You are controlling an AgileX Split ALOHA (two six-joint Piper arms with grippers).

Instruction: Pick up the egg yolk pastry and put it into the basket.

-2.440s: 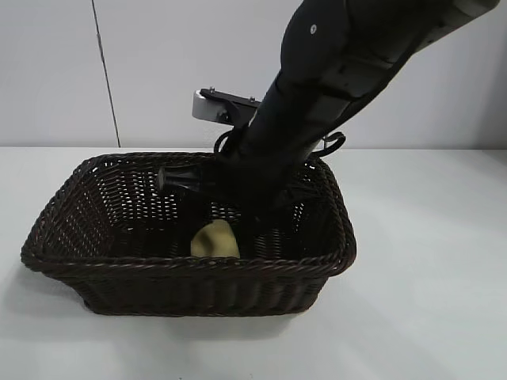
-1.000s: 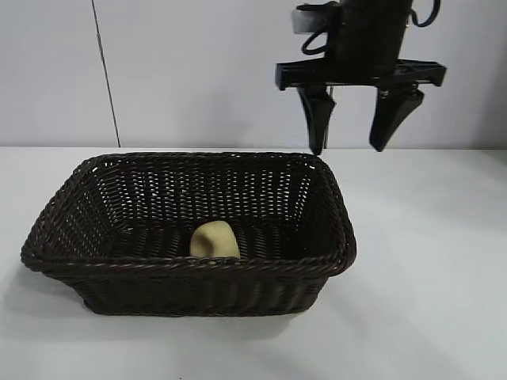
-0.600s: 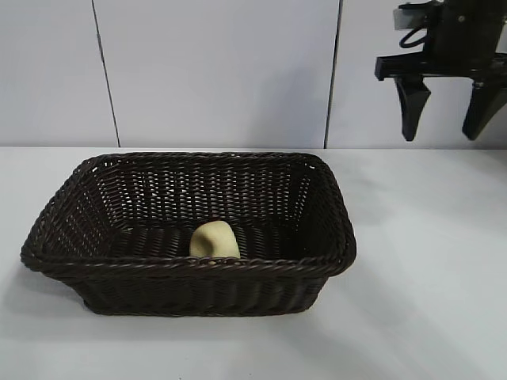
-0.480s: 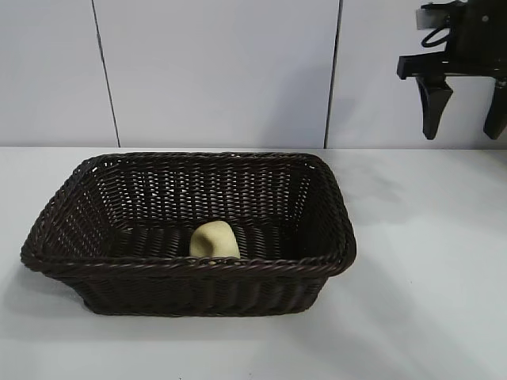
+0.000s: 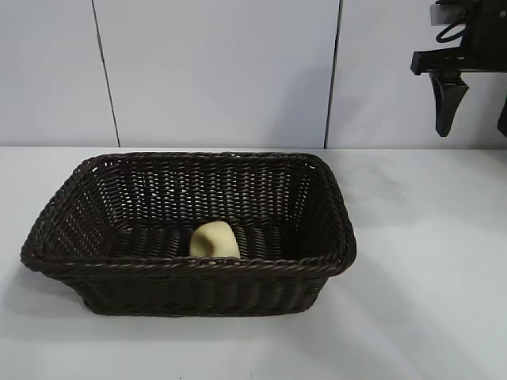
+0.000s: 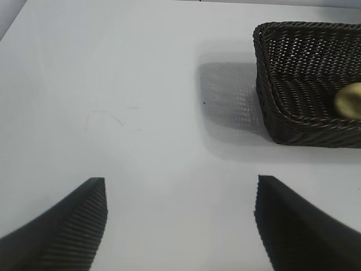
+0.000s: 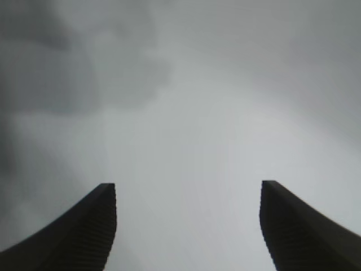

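The egg yolk pastry (image 5: pixel 215 240), a pale cream-yellow lump, lies on the floor of the dark brown wicker basket (image 5: pixel 190 157), near its front wall. My right gripper (image 5: pixel 474 131) hangs high at the far right, well away from the basket, open and empty; one finger is cut off by the picture's edge. In the right wrist view the right gripper (image 7: pixel 188 183) has only bare white table between its jaws. My left gripper (image 6: pixel 180 180) stands open and empty over the table, off to one side of the basket (image 6: pixel 271 113), with the pastry (image 6: pixel 350 100) showing inside.
A white table (image 5: pixel 428 261) spreads around the basket on all sides. A pale panelled wall (image 5: pixel 222 71) stands behind it.
The right gripper has lifted out of the basket and swung to the right, open and empty. The pastry stays where it lay in the basket.
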